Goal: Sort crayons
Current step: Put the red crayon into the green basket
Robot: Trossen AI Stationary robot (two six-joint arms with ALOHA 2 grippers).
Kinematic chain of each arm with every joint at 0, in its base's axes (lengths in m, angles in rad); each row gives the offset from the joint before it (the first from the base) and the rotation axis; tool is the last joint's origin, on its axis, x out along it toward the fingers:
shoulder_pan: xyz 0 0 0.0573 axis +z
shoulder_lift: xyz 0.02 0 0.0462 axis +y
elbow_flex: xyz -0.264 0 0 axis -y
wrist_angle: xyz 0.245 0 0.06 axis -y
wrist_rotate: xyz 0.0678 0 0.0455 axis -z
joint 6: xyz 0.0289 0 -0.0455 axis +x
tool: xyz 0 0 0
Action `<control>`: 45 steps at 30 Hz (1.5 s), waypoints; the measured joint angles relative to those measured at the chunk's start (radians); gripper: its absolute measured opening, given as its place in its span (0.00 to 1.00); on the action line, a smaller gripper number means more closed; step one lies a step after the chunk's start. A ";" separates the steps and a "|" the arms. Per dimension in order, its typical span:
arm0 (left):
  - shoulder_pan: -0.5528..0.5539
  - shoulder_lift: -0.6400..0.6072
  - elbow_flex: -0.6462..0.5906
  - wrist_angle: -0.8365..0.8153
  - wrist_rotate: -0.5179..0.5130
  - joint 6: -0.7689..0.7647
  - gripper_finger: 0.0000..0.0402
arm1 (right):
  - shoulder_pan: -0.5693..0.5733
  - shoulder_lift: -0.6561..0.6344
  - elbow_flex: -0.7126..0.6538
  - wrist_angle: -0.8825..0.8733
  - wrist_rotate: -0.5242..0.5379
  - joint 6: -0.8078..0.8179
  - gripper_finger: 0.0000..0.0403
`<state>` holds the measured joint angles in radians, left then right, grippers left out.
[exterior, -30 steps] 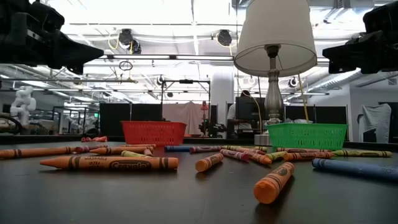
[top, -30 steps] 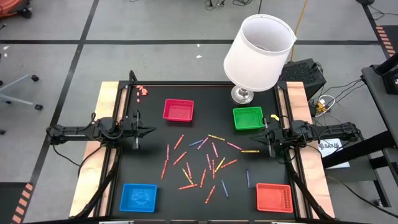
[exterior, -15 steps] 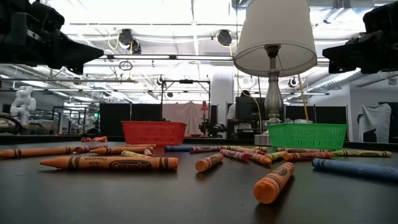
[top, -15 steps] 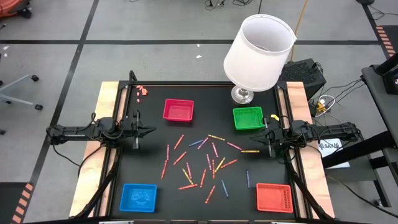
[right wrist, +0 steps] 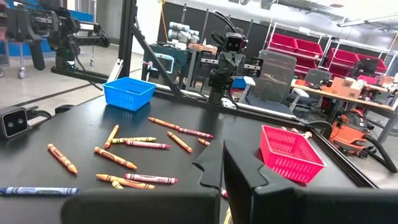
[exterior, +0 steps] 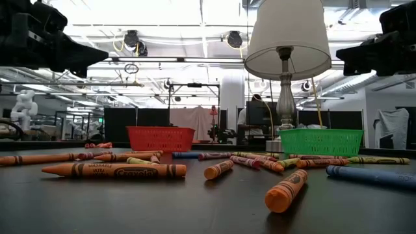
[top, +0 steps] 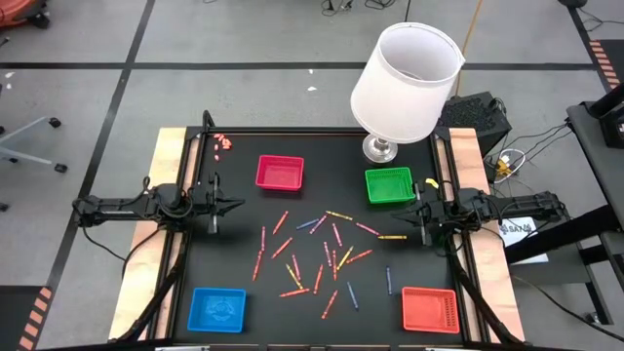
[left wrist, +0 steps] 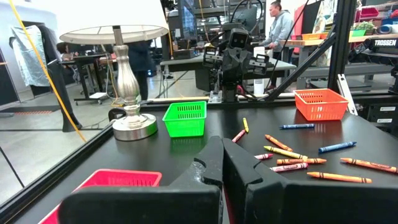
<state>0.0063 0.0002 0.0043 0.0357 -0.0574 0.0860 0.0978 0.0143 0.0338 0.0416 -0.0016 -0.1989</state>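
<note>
Evidently four trays, red tray [top: 280,173], green tray [top: 389,185], contents unclear

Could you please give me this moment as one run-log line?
stage: not started | crayons: scattered mid-table, none in trays | left hand: shut, empty, left edge | right hand: shut, empty, right edge

A white-shaded lamp [top: 407,80] stands at the black table's [top: 244,263] far edge; grey tiled floor [top: 244,49] lies beyond it.
</note>
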 joint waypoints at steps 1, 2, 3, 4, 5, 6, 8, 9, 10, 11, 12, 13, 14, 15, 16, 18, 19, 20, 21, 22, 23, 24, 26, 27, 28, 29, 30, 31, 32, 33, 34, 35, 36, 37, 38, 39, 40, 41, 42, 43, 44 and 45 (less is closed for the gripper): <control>0.000 0.000 0.000 0.000 0.000 0.000 0.00 | 0.000 0.000 0.000 0.001 0.000 0.003 0.00; 0.000 0.000 0.000 0.000 0.000 0.000 0.00 | 0.000 0.000 0.000 0.001 0.000 0.003 0.00; 0.000 0.000 0.000 0.000 0.000 0.000 0.00 | 0.000 0.000 0.000 0.000 0.000 0.003 0.00; 0.000 0.000 0.000 0.000 0.000 0.000 0.00 | 0.000 0.000 0.000 -0.001 0.000 0.002 0.00; 0.000 0.000 0.000 0.000 0.000 0.000 0.00 | 0.000 0.000 0.000 -0.002 0.000 0.003 0.00; 0.000 0.000 0.000 0.000 0.000 0.000 0.00 | 0.000 0.000 0.000 -0.002 0.000 0.005 0.00; 0.000 0.000 0.000 0.000 0.000 0.000 0.00 | 0.000 0.000 0.000 -0.002 0.000 0.013 0.00; 0.000 0.000 0.000 0.000 0.000 0.000 0.00 | 0.000 0.000 0.004 -0.002 0.000 0.021 0.00; 0.000 0.000 0.000 0.000 0.000 0.000 0.00 | 0.000 0.000 0.010 -0.006 0.000 0.027 0.00; 0.000 0.000 0.000 0.000 0.000 0.000 0.00 | 0.000 0.000 0.016 -0.012 0.000 0.028 0.00; 0.000 0.000 0.000 0.000 0.000 0.000 0.00 | 0.000 0.000 0.021 -0.020 -0.001 0.028 0.00; 0.000 0.000 0.000 0.000 0.000 0.000 0.00 | 0.000 0.000 0.028 -0.028 0.000 0.028 0.00; 0.000 0.000 0.000 0.000 0.000 0.000 0.00 | 0.000 0.000 0.036 -0.030 0.000 0.028 0.00; 0.000 0.000 0.000 0.000 0.000 0.000 0.00 | 0.000 0.000 0.047 -0.031 0.000 0.028 0.00; 0.000 0.000 0.000 0.000 0.000 0.000 0.00 | 0.000 0.000 0.059 -0.030 0.000 0.027 0.00; 0.000 0.000 0.000 0.000 0.000 0.000 0.00 | 0.000 0.000 0.081 -0.030 0.000 0.027 0.00; 0.000 0.000 0.000 0.000 0.000 0.000 0.00 | 0.000 0.000 0.094 -0.037 0.000 0.025 0.00; 0.000 0.000 0.000 0.000 0.000 0.000 0.00 | 0.000 0.000 0.108 -0.044 0.000 0.023 0.00; 0.000 0.000 0.000 0.000 0.000 0.000 0.00 | 0.000 0.000 0.123 -0.053 0.000 0.023 0.00; 0.000 0.000 0.000 0.000 0.000 0.000 0.00 | 0.000 0.001 0.142 -0.070 0.000 0.023 0.00; 0.000 0.000 0.000 0.000 0.000 0.000 0.00 | 0.000 0.004 0.160 -0.088 0.000 0.023 0.00; 0.000 0.000 0.000 0.000 0.000 0.000 0.00 | 0.000 0.009 0.180 -0.105 0.000 0.023 0.00; 0.000 0.000 0.000 0.000 0.000 0.000 0.00 | 0.000 0.023 0.225 -0.154 0.000 0.023 0.00; 0.000 0.000 0.000 0.000 0.000 0.000 0.00 | 0.000 0.033 0.249 -0.174 0.000 0.022 0.00; 0.000 0.000 0.000 0.000 0.000 0.000 0.00 | 0.000 0.046 0.277 -0.202 0.000 0.022 0.00; 0.000 0.000 0.000 0.000 0.000 0.000 0.00 | 0.000 0.058 0.303 -0.234 0.000 0.023 0.00; 0.000 0.000 0.000 0.000 0.000 0.000 0.00 | 0.000 0.071 0.329 -0.268 0.000 0.023 0.00; 0.000 0.000 0.000 0.000 0.000 0.000 0.00 | 0.000 0.086 0.356 -0.298 0.000 0.024 0.00; 0.000 0.000 0.000 0.000 0.000 0.000 0.00 | 0.000 0.102 0.386 -0.328 0.000 0.025 0.00; 0.000 0.000 0.000 0.000 0.000 0.000 0.00 | 0.000 0.117 0.416 -0.349 0.000 0.026 0.00; 0.000 0.000 0.000 0.000 0.000 0.000 0.00 | 0.000 0.133 0.449 -0.373 0.000 0.027 0.00; 0.000 0.000 0.000 0.000 0.000 0.000 0.00 | 0.000 0.151 0.479 -0.391 0.000 0.029 0.00; 0.000 0.000 0.000 0.000 0.000 0.000 0.00 | 0.000 0.172 0.508 -0.403 0.000 0.030 0.00; 0.000 0.000 0.000 0.000 0.000 0.000 0.00 | 0.000 0.193 0.539 -0.416 0.000 0.030 0.00; 0.000 0.000 0.000 0.000 0.000 0.000 0.00 | 0.000 0.213 0.566 -0.429 0.000 0.030 0.00; 0.000 0.000 0.000 0.000 0.000 0.000 0.00 | 0.000 0.233 0.594 -0.440 0.000 0.030 0.00; 0.000 0.000 0.000 0.000 0.000 0.000 0.00 | 0.000 0.254 0.622 -0.445 0.000 0.030 0.00; 0.000 0.000 0.000 0.000 0.000 0.000 0.00 | 0.000 0.274 0.649 -0.447 0.000 0.030 0.00; 0.000 0.000 0.000 0.000 0.000 0.000 0.00 | 0.000 0.292 0.671 -0.450 0.000 0.030 0.00; 0.000 0.000 0.000 0.000 0.000 0.000 0.00 | 0.000 0.313 0.693 -0.453 0.000 0.030 0.00; 0.000 0.000 0.000 0.000 0.000 0.000 0.00 | 0.000 0.332 0.716 -0.453 0.000 0.030 0.00; 0.000 0.000 0.000 0.000 0.000 0.000 0.00 | 0.000 0.351 0.737 -0.453 0.000 0.030 0.00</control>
<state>0.0063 0.0004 0.0040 0.0357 -0.0572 0.0860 0.0978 0.3653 0.7705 -0.4115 -0.0017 -0.1688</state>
